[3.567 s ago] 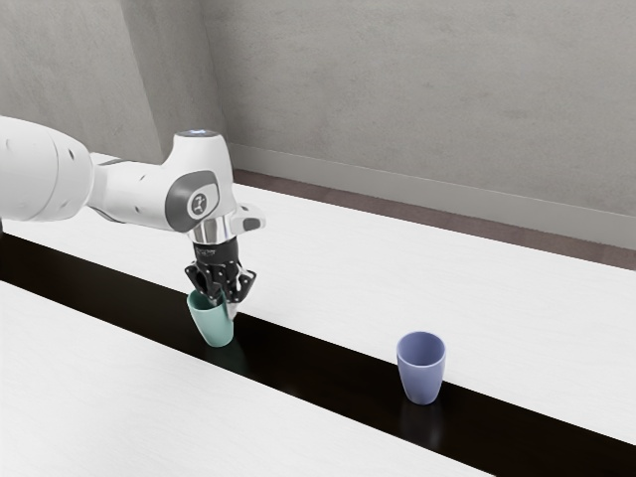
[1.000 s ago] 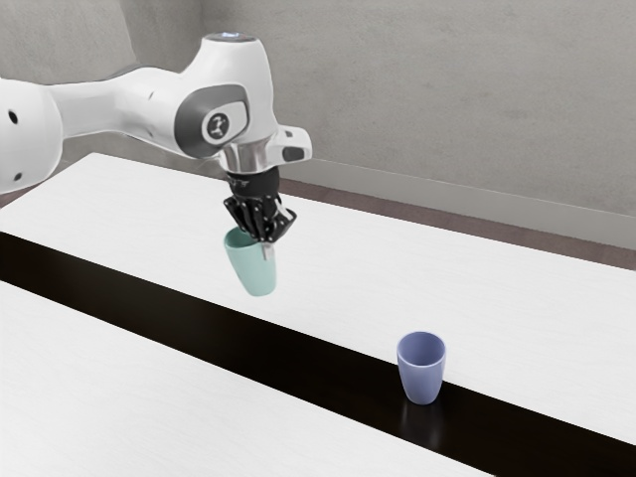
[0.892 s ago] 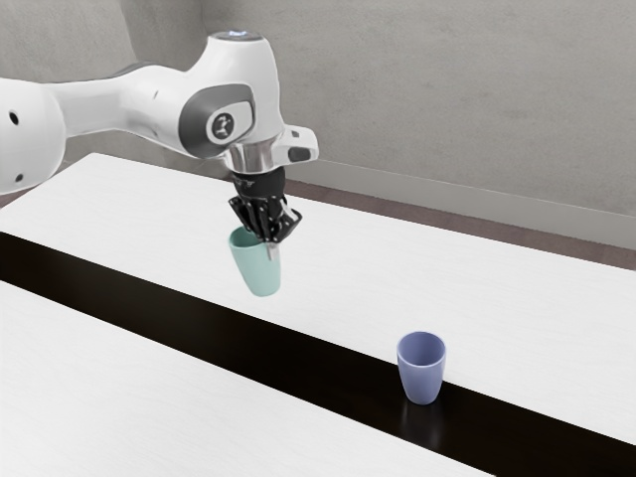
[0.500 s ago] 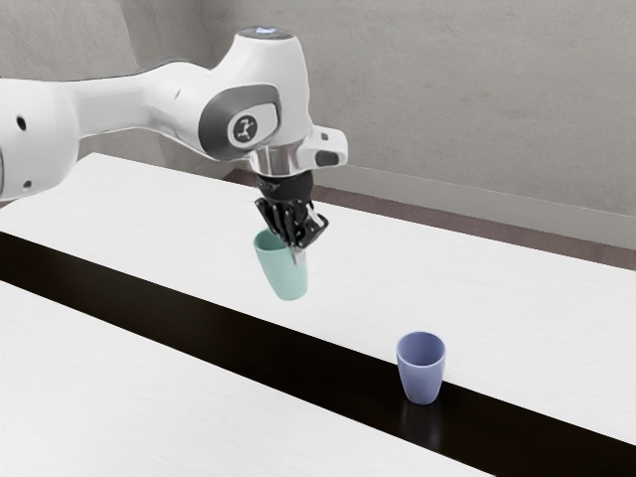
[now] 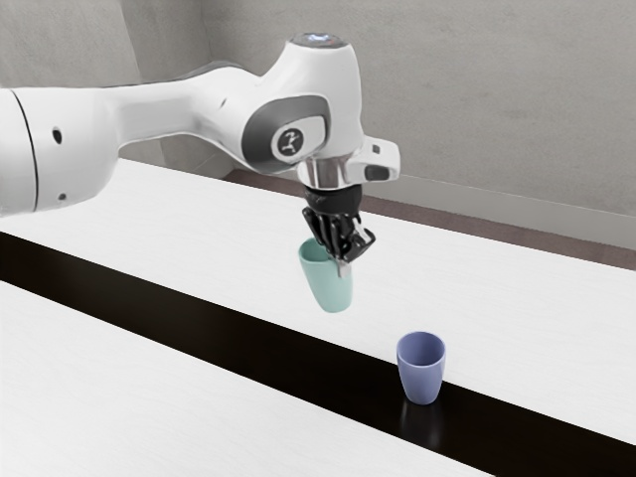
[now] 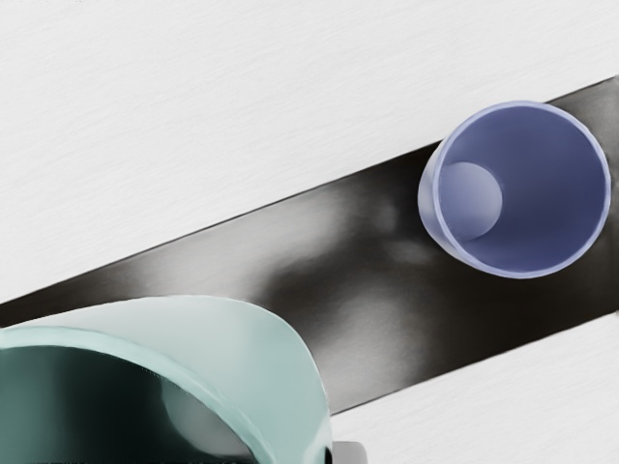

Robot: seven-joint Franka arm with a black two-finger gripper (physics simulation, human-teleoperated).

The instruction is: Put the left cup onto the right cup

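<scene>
Teal cup [image 5: 326, 283] off the counter [image 5: 517, 288], in the air above the black stripe [image 5: 179, 313]. Mouth up. Long axis near vertical but tilted, with the base leaning toward the exterior view's right. Tool [image 5: 343, 260] clamped on the cup's rim at the side nearer the exterior view's right, gripping the wall. White arm [image 5: 199, 109] comes in from the exterior view's left. Blue cup [image 5: 421, 367] upright on the stripe, mouth open, lower and well apart toward the exterior view's right. Wrist view: teal rim [image 6: 174, 367] just under the hand, blue cup [image 6: 517, 188] apart from it.

Cups: two — green cup [image 5: 328, 286], blue cup [image 5: 421, 368]. Table [image 5: 497, 288]: one.
</scene>
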